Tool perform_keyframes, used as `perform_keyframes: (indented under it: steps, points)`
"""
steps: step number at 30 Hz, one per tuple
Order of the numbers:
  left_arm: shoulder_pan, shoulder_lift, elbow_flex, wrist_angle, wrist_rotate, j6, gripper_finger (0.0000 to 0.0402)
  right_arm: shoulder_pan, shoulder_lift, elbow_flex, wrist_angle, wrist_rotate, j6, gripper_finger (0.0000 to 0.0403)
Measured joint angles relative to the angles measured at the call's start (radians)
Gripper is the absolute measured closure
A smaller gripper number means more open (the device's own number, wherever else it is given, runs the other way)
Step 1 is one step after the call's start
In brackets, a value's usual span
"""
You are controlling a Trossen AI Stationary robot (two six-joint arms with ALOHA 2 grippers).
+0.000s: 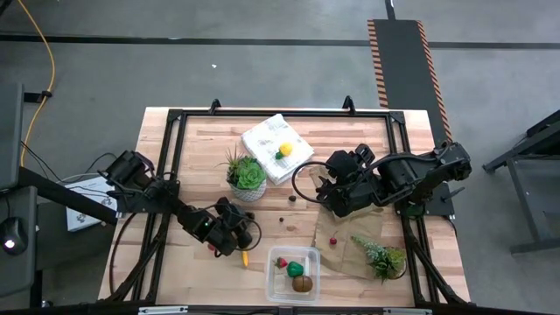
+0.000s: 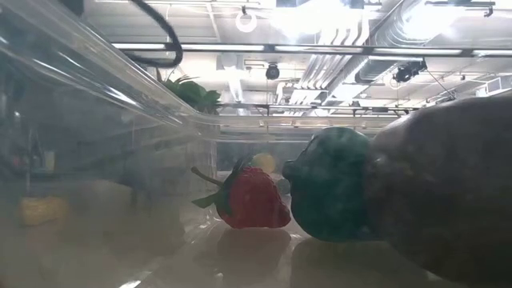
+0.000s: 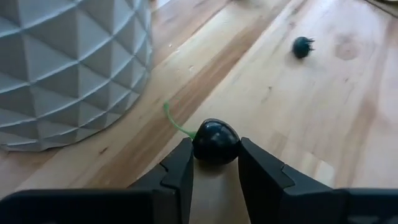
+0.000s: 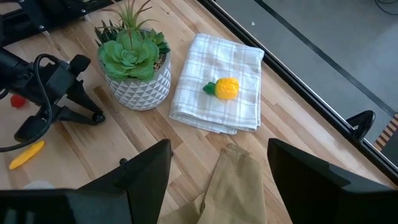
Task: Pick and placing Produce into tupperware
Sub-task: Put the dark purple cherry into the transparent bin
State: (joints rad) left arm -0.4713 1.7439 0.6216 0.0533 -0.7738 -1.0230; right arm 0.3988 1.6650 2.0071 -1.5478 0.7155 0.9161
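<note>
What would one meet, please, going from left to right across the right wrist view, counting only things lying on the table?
Orange stick → potted succulent → folded white cloth with the yellow pineapple on it.

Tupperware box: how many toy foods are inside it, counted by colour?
Inside the tupperware:
Red, the strawberry: 1
Green, the green piece: 1
Brown, the kiwi-like ball: 1
Total: 3
</note>
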Motion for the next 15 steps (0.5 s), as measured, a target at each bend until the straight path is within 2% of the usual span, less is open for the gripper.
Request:
perform_keyframes:
  steps: [15]
  points:
    - [-0.030,-0.139,0.000,0.026,0.068,0.142,0.0306,0.001,0.000,0.000,0.002,0.000,0.000,0.0144]
